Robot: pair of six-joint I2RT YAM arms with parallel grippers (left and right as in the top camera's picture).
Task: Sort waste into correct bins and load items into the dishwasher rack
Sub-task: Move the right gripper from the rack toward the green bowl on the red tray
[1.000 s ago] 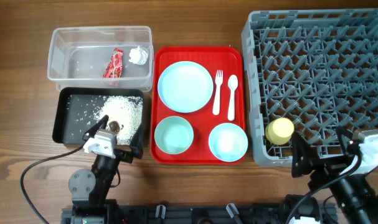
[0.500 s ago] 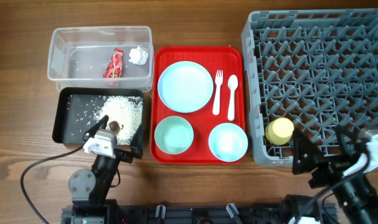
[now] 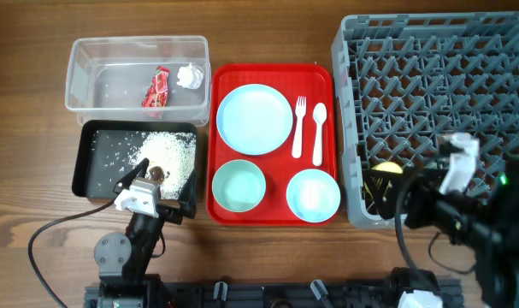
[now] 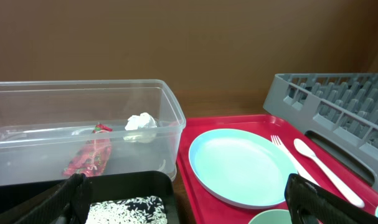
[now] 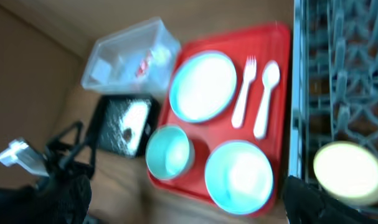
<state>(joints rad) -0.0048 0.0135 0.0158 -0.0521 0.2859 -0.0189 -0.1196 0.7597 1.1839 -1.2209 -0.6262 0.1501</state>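
Note:
The red wrapper [image 3: 157,87] and white tissue [image 3: 189,75] lie in the clear tub [image 3: 79,85]. Rice grains [image 3: 169,152] and a brown scrap [image 3: 156,174] lie in the black tray [image 3: 81,162]. The plate [image 3: 255,119], fork [image 3: 298,127], spoon [image 3: 318,133], mint bowl [image 3: 238,186] and light-blue bowl [image 3: 313,195] sit on the red tray [image 3: 221,77]. The yellow cup [image 3: 384,170] stands in the grey rack's [image 3: 430,85] front-left corner, partly hidden by my right arm. My right gripper [image 3: 394,205] is open and empty beside it. My left gripper [image 3: 152,204] is open and empty at the black tray's near edge.
The rack fills the right side of the table. The right wrist view is blurred; it shows the light-blue bowl [image 5: 238,176] and the yellow cup [image 5: 347,171]. The left wrist view shows the tub [image 4: 170,99] and plate [image 4: 245,165].
My right arm has swung down and left from the front right corner, over the rack's front edge, and now partly covers the yellow cup. The left arm has not moved.

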